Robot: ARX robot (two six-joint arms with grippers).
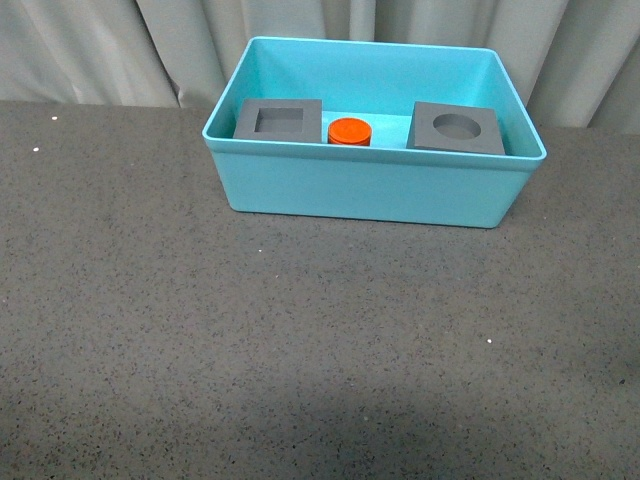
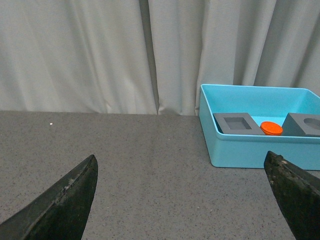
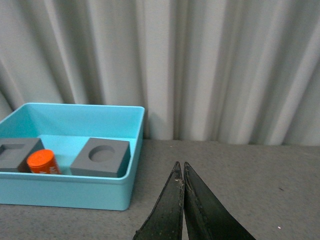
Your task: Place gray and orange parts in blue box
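Observation:
The blue box stands at the back middle of the table. Inside it sit the gray cube with a square recess at the left, the orange cylinder in the middle, and the gray cube with a round recess at the right. No arm shows in the front view. My left gripper is open and empty over the table, left of the box. My right gripper is shut and empty, right of the box.
The table is a dark speckled surface. A pale curtain hangs along the table's back edge, right behind the box.

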